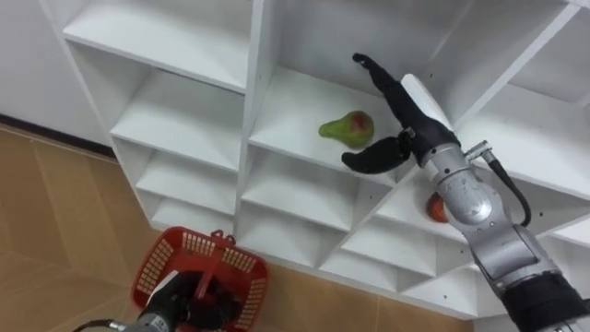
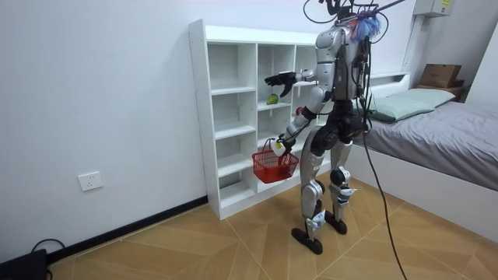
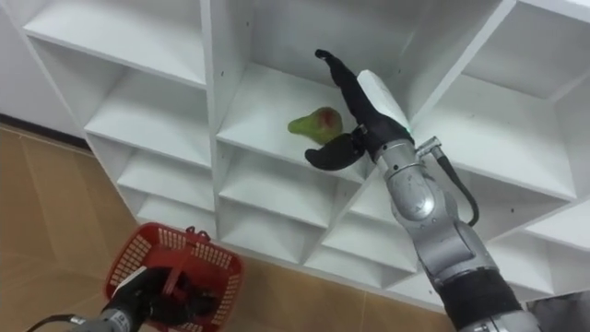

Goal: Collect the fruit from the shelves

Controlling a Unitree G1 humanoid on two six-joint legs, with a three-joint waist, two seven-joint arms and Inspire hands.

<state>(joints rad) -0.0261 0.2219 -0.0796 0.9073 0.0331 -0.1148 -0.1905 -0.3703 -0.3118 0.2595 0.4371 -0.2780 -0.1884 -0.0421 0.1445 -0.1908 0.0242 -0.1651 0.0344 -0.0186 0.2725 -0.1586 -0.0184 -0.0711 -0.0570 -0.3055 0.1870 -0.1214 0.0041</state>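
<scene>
A green pear with a red blush (image 1: 348, 128) (image 3: 314, 123) (image 2: 271, 99) lies on a middle shelf of the white closet (image 1: 277, 111). My right hand (image 1: 395, 111) (image 3: 354, 101) (image 2: 282, 79) is open just in front of that shelf, its straight fingers above the pear and the thumb below it, not touching. A red fruit (image 1: 435, 209) lies on a lower shelf, partly hidden behind my right forearm. My left hand (image 1: 189, 304) (image 3: 147, 293) is shut on the handle of a red basket (image 1: 161, 267) (image 2: 275, 162), which hangs low at the lower left.
The white closet (image 2: 233, 101) has many open compartments and stands against the wall on a wooden floor (image 1: 46, 231). I stand facing it. A bed (image 2: 443, 132) is at the room view's right, behind me.
</scene>
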